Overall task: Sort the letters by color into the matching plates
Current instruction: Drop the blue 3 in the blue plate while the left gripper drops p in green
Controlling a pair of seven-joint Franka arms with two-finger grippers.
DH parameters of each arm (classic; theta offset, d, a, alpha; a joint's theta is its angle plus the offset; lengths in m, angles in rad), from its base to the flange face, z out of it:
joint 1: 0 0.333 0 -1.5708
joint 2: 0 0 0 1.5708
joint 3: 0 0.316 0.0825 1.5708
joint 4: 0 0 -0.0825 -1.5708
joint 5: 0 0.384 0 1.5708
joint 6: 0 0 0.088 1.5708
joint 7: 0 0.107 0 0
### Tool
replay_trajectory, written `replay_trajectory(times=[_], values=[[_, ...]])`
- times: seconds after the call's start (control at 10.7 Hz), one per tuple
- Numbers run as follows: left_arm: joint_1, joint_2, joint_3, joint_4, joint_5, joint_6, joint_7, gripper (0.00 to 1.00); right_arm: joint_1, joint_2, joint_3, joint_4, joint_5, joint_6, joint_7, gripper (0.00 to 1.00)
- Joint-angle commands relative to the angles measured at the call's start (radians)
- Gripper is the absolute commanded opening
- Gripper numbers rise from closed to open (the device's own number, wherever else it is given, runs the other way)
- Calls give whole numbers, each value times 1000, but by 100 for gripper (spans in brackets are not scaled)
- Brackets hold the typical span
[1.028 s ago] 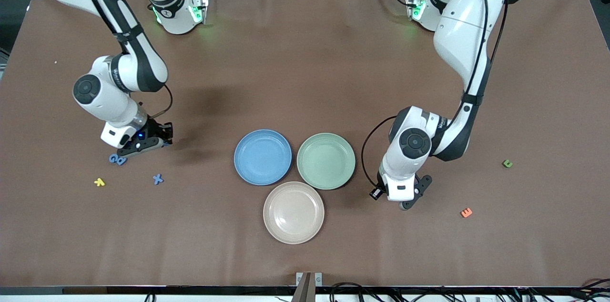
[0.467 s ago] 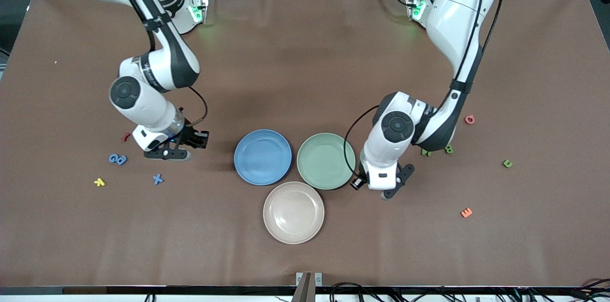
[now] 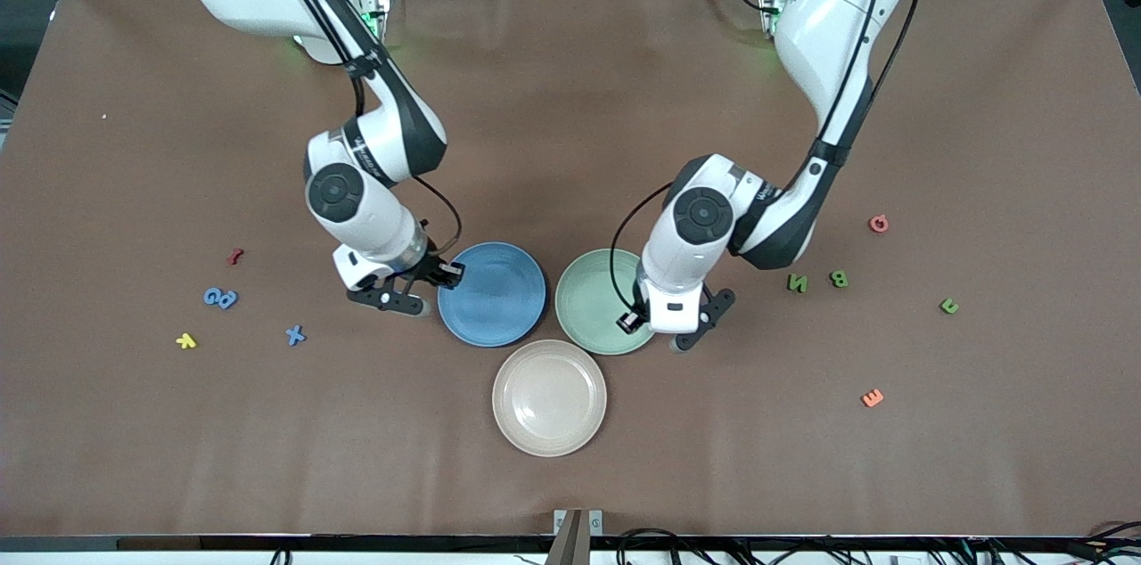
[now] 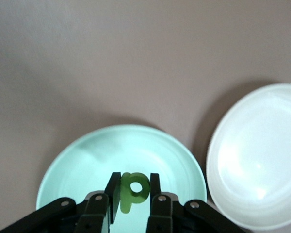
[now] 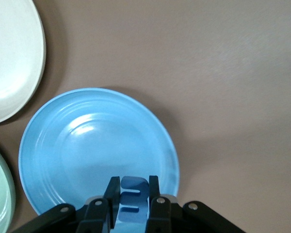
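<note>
My left gripper (image 4: 132, 193) is shut on a green letter (image 4: 136, 187) and hangs over the pale green plate (image 4: 111, 153), at its rim toward the left arm's end (image 3: 675, 333). My right gripper (image 5: 131, 198) is shut on a blue letter (image 5: 134, 188) over the rim of the blue plate (image 5: 87, 145) toward the right arm's end (image 3: 412, 289). The blue plate (image 3: 499, 298) and the green plate (image 3: 593, 293) lie side by side at mid-table, with no letters lying in them.
A beige-pink plate (image 3: 549, 397) lies nearer the camera than the two. Toward the right arm's end lie a red letter (image 3: 234, 257), two blue letters (image 3: 220, 298), a yellow one (image 3: 185, 339) and a blue X (image 3: 295, 334). Toward the left arm's end lie green letters (image 3: 796, 282), (image 3: 839, 279), (image 3: 949, 306), a pink one (image 3: 879, 224) and an orange E (image 3: 873, 397).
Both arms have swung in from the table's ends toward the middle plates, each carrying its letter. Letters that the arms hid at either end now show.
</note>
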Motion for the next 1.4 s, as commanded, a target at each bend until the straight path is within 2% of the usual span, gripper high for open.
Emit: replay_trajectory(times=[0.0, 0.09, 0.19, 0.47, 0.56, 0.65, 0.84, 0.93, 1.31], values=[[-59, -19, 3, -10, 7, -17, -83, 0, 26, 77, 10, 88, -3, -14, 87, 26], [-87, -51, 8, -13, 7, -56, -94, 0, 26, 79, 10, 88, -5, -14, 89, 70], [-92, -59, 8, -11, 7, -89, -96, 0, 26, 77, 10, 88, -11, -24, 78, 100], [-90, -52, 17, -14, 16, -98, -94, 0, 9, 53, 2, 90, -26, -115, -16, 100], [-75, -53, 18, -14, 19, -98, -87, 86, -3, 34, -1, 88, -26, -141, -10, 100], [-84, -47, 50, -19, 47, -100, -87, 100, -17, 8, -10, 85, -31, -176, -14, 100], [-64, -46, 90, -28, 70, -141, -70, 100, -58, -19, -38, 82, -42, -186, -86, 100], [-41, -46, 98, -33, 76, -150, -29, 100, -95, -25, -39, 82, -45, -186, -255, 100], [94, -52, 98, -47, 78, -219, 144, 100, -266, -52, -35, 70, -34, -186, -732, 100]])
